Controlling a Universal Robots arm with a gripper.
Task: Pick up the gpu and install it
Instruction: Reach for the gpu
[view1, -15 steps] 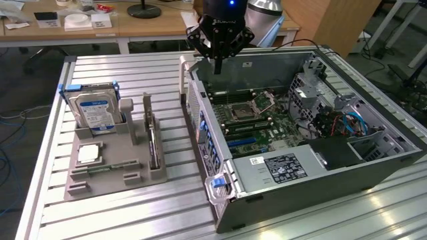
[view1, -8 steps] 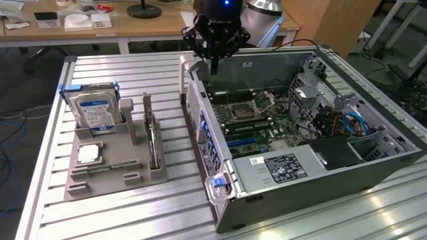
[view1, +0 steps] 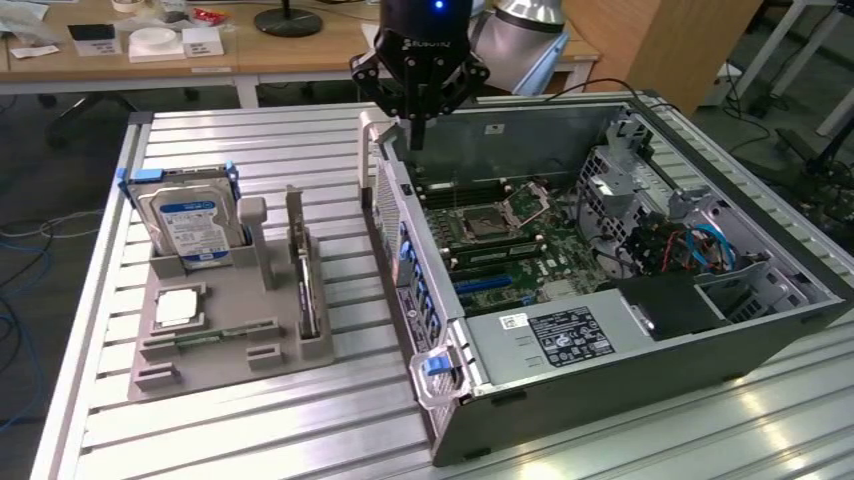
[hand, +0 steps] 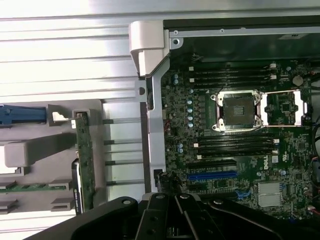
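The gpu (view1: 307, 298) stands on edge as a dark thin card in a slot of the grey holder (view1: 214, 372), at the exterior view's left. In the wrist view its green-edged rim (hand: 84, 160) runs along the holder's side. My gripper (view1: 416, 138) hangs shut and empty over the rear wall of the open computer case (view1: 627, 345), well apart from the gpu. Inside the case lies the motherboard (hand: 235, 145) with a blue card slot (hand: 212, 175).
The holder also carries a silver hard drive with a blue-white label (view1: 194, 222) and a small square silver chip (view1: 178, 308). All rests on a ribbed aluminium table (view1: 267, 440). Desks with small items stand behind (view1: 160, 45).
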